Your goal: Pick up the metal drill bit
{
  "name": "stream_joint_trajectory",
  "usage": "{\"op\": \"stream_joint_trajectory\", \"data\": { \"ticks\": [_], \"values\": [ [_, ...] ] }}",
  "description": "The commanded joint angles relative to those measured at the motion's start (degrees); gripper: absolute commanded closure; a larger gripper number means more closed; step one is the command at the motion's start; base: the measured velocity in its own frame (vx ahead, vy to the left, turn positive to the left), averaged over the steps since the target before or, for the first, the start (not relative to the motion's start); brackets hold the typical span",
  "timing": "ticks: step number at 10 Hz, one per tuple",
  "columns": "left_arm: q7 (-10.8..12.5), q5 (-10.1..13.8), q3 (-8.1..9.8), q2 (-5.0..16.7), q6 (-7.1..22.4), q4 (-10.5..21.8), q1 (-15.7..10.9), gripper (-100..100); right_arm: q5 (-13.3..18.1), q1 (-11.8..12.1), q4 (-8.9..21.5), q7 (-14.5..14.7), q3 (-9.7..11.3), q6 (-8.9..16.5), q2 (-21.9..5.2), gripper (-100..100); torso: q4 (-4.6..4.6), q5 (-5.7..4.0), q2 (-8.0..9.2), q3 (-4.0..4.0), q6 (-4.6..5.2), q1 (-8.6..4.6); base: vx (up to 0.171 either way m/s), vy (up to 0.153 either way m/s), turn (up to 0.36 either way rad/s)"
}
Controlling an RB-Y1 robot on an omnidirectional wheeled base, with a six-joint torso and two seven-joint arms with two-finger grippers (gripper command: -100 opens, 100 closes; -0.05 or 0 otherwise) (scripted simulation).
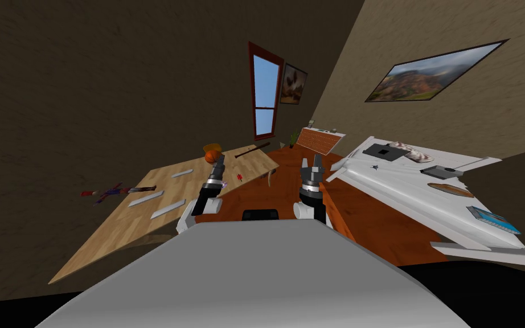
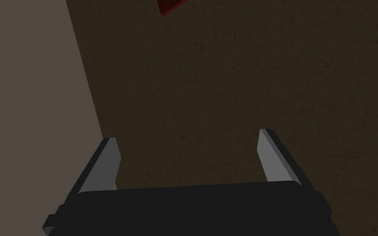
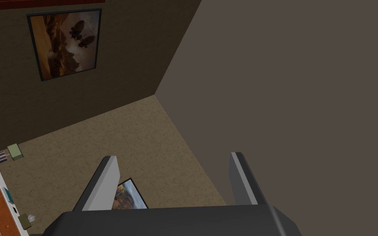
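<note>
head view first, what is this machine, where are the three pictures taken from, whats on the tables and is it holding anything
It is a two-armed robot in a simulated room. The head view looks steeply down from a camera on its head. The lens is very wide, so the whole room slants. The two small arms in the middle end in the left pincer and the right pincer. The other two pictures come from a camera on each hand, looking along that hand's two grey fingers. Both pincers are open and hold nothing. On the robot's left is a wooden table with flat grey strips, an orange ball and a dark stick. On its right is a white table with a brown plate and a blue book.
</note>
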Motion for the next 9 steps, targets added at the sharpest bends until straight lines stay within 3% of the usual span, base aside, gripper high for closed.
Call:
{"op": "stream_joint_trajectory", "data": {
  "ticks": [1, 9],
  "values": [
    [-0.5, 0.2, -0.26, 0.5, 1.9, 0.5, -0.2, -100, 0.0, 0.0, 0.0, 0.0, 0.0, 0.0, 0.0, 0, 0.0, 0.0, 0.0, 0.0, 0.0, 0.0, 0.003, -0.031, 0.006],
    [-4.5, 1.6, -2.72, 3.3, 14.6, 6.4, -6.1, -100, 0.0, 0.0, 0.0, 0.0, 0.0, 0.0, 0.0, 0, 0.0, -0.01, -0.01, -0.01, -0.01, -0.02, 0.004, -0.031, 0.014]
  ]
}}
